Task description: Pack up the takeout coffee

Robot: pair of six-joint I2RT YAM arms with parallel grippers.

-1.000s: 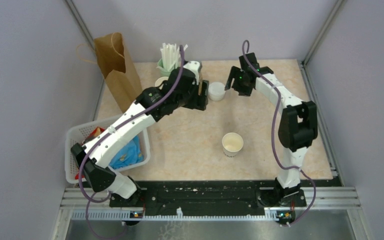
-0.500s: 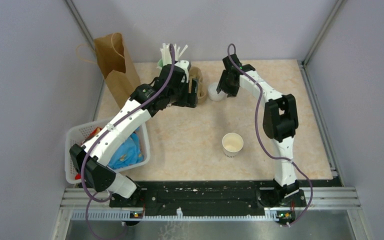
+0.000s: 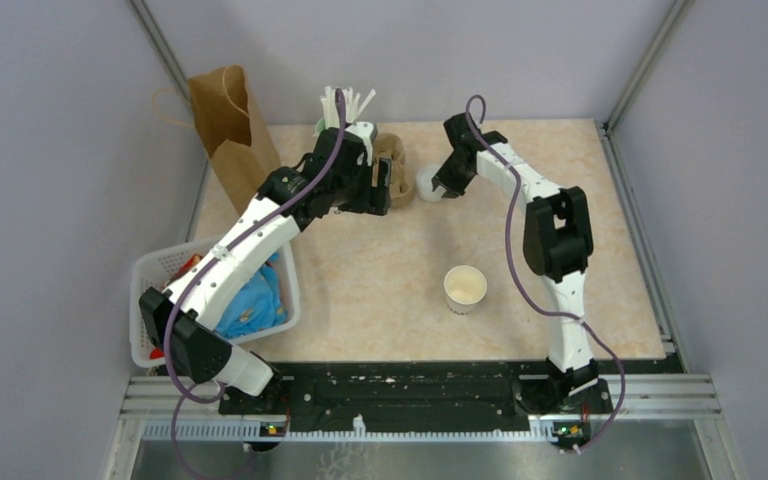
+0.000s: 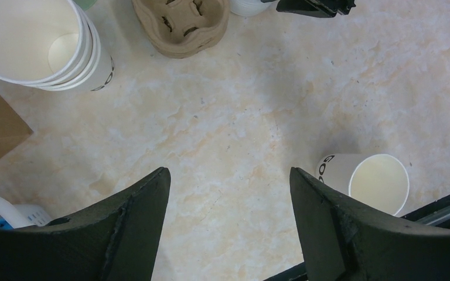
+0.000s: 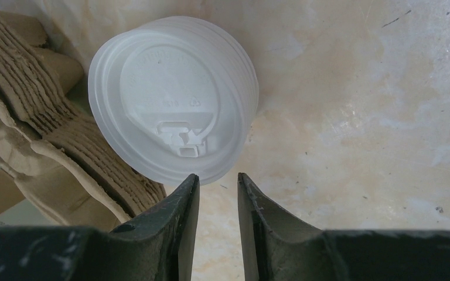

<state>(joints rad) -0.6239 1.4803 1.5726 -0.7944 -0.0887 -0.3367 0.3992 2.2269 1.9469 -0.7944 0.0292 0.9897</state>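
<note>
The bench [image 3: 360,290] lay mostly bare through its middle and right side, with rails [image 3: 420,392] along the near edge and walls [image 3: 50,150] close on the other three sides. A brown bag [image 3: 228,130] stood at the far-left corner, and a white basket [image 3: 155,285] sat at the left edge.

The left arm [image 3: 260,225] reached toward the far side. The left jaws were released, spread wide above bare bench. In the left wrist view a cup stack [image 4: 35,41] sat at the far left with the carrier [image 4: 179,23] near it.

The cup [image 3: 465,287], open-topped with dark lettering, stood alone at mid-bench, well apart from everything, with free room all round.

The lid stack [image 5: 170,96] sat at the far side, just beside the carrier's edge on one flank and with open bench on the other. The right arm [image 3: 560,230] bent over to it. The right jaws were drawn to a narrow slit, their tips at the stack's near rim. Whether they gripped it could not be told.
</note>
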